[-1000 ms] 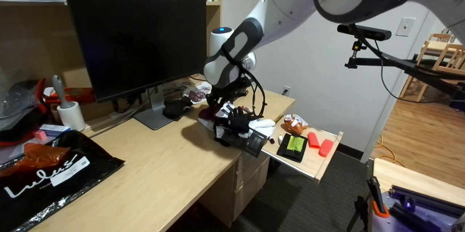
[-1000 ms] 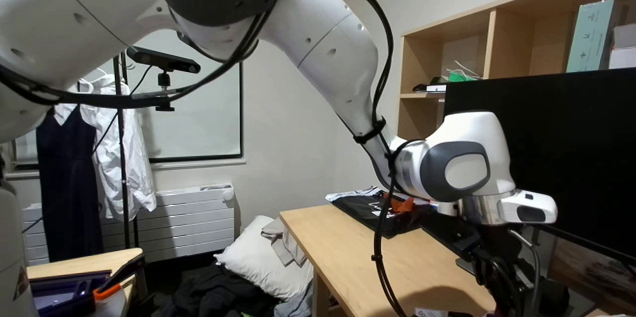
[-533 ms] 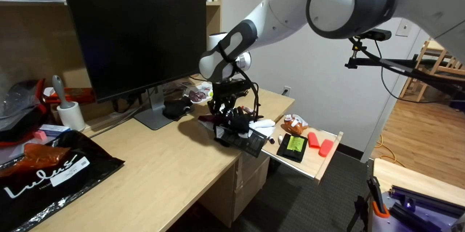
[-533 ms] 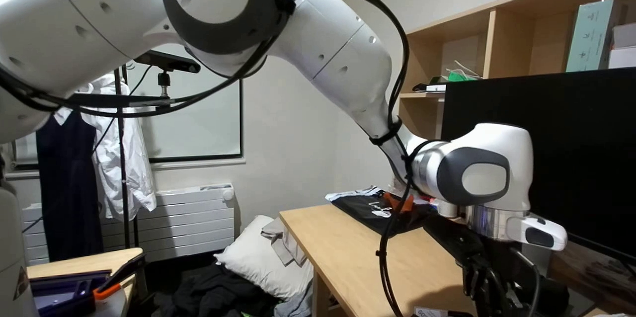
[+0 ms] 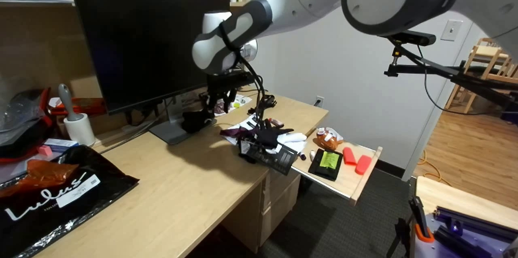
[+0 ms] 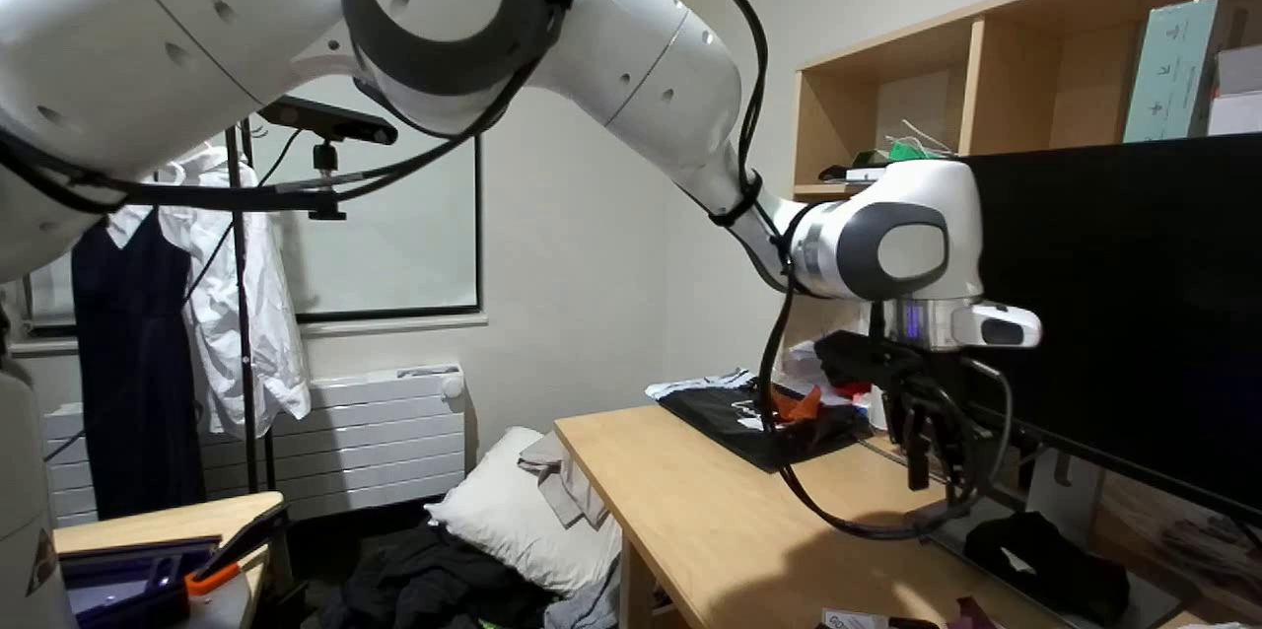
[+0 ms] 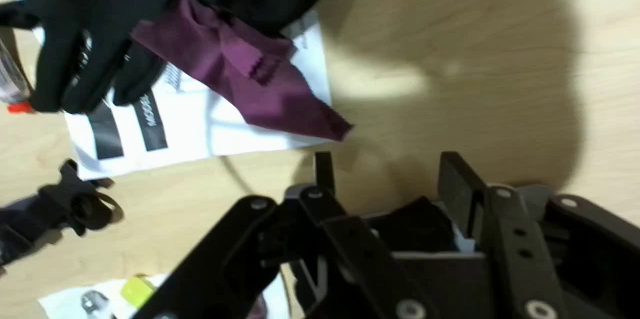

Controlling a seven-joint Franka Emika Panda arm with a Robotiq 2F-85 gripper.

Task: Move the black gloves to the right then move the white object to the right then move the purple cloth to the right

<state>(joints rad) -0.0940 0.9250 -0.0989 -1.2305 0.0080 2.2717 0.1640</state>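
Black bag [image 5: 77, 209]: sprawls over the left end of the counter [image 5: 162, 193], white lettering facing up, an orange packet [image 5: 50, 175] on top.
Lint roller [image 5: 79, 128]: stands upright by the counter's back edge, grey handle uppermost.
Monitor [image 5: 158, 51]: on its stand along the back edge, screen dark; a black bundle [image 6: 1045, 565] slumps on the stand's foot.
End effector [image 7: 385, 164]: hangs above the counter near the monitor, released; I see its fingers [image 7: 460, 194] well apart, bare wood showing between the tips.
Purple cloth [image 7: 250, 69]: limp and creased, apart from the fingers, toward the counter's drawer-side edge; it lies across a white sheet [image 7: 187, 129], its tip reaching past the sheet's corner.
Black gloves [image 5: 267, 136]: heaped by that same edge, fingers splayed, one end of the cloth resting over them.
White object [image 5: 276, 122]: a plain white, elongated piece just beside the gloves, on the side toward the open drawer; I cannot tell whether they touch.
Drawer [image 5: 367, 176]: pulled out beneath the drawer-side edge, holding two red pieces [image 5: 363, 164] and a black packet [image 5: 317, 165] with a green label.
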